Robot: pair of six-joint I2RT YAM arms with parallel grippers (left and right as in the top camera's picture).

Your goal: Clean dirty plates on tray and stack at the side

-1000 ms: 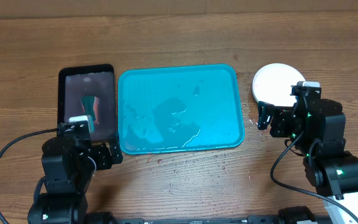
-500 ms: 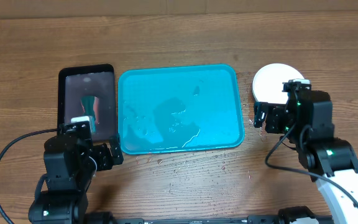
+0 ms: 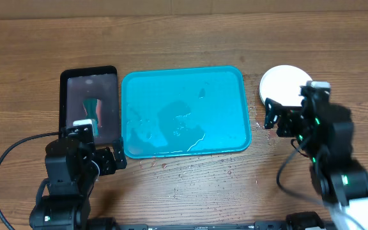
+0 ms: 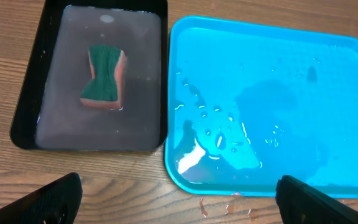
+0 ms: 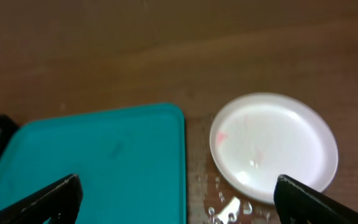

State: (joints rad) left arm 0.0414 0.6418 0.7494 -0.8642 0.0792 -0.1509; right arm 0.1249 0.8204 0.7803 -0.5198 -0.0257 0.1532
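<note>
Nearest of all, the left tool (image 4: pixel 178 190) hangs just off the near-left corner of the turquoise tray (image 3: pixel 225 118). Its two dark fingers are spread wide with nothing between them. A black cable (image 3: pixel 2 163) loops over the desk (image 3: pixel 190 191) to the left of that arm. The right tool (image 5: pixel 178 186) sits off the tray's right side, a little further back, and its fingers are likewise parted and empty.

Along the tray's near rim the desk carries a scatter of small droplets (image 3: pixel 165 165) (a few look reddish). The tray lies flat with its long side running across the desk. A thin puddle of water (image 4: pixel 216 140) and loose beads spread over its near-left part.

Just beside the tray's left rim stands a black tray (image 4: pixel 28 112) filled with cloudy liquid; I cannot tell whether the two rims touch. A sponge (image 4: pixel 104 78), green on top and orange beneath, lies around its middle.

Farthest back, the white plate (image 5: pixel 272 146) rests on the desk just beside the tray's far-right corner, with a narrow gap between them. Faint pink smears mark its face. Whether other plates lie under it cannot be told (from overhead the right arm covers its near edge).
</note>
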